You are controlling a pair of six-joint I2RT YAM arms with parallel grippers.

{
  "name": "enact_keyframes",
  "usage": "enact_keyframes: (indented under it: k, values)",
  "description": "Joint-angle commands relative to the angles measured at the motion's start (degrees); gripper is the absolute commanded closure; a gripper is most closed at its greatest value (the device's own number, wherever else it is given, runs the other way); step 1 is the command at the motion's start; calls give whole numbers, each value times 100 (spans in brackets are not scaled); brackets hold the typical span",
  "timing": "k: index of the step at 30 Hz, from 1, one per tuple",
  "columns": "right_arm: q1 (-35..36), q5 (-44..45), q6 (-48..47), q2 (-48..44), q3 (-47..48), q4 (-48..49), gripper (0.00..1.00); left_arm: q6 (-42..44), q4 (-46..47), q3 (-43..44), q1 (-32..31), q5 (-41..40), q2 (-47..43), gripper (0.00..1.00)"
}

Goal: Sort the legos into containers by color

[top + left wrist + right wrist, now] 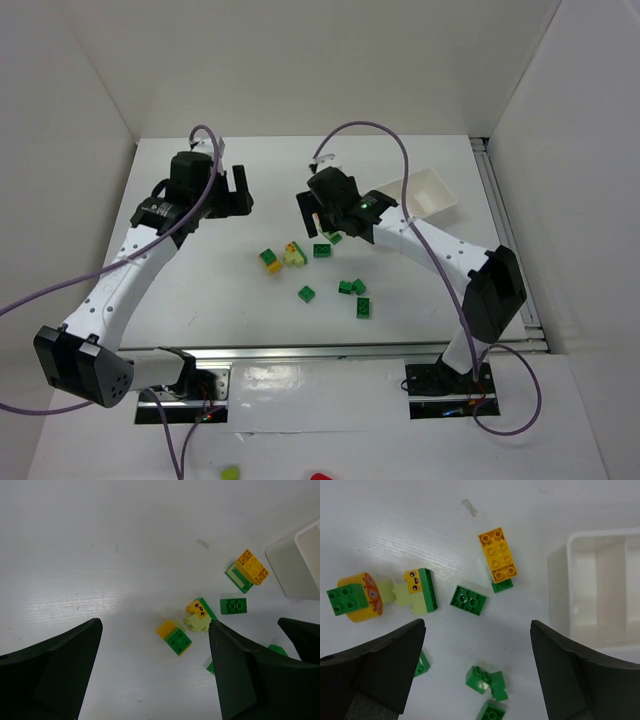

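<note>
Loose dark green bricks (362, 306) lie nearest on the tabletop (200, 300). Just beyond them is a clump mixing green, orange and pale yellow pieces. Above these hang the left pincer (228, 190) and right pincer (477, 624), both with jaws apart and empty. At the far right, the compartments of the white tray (425, 190) that show hold nothing, so sorting looks unstarted.

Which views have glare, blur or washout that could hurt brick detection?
Top external: even, soft light and faint shadows; the legos are small but crisp. Left wrist: a bright sheen streaks the table, and the near jaws are dark and soft. Right wrist: the legos are sharp, but the white tray barely separates from the table.
</note>
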Motion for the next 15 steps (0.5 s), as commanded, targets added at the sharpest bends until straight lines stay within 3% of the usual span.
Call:
enact_keyframes:
  k: [1,8,15]
  values:
    - [89,-230,-869,451,223,611,8,-155,-44,-140,123,187,-244,4]
    - [-193,-211,-1248,1515,820,734,9,-94,-44,-193,282,389,-183,4]
    - [-526,-317,-1195,2009,1067,857,12,64,-44,-246,335,441,-183,4]
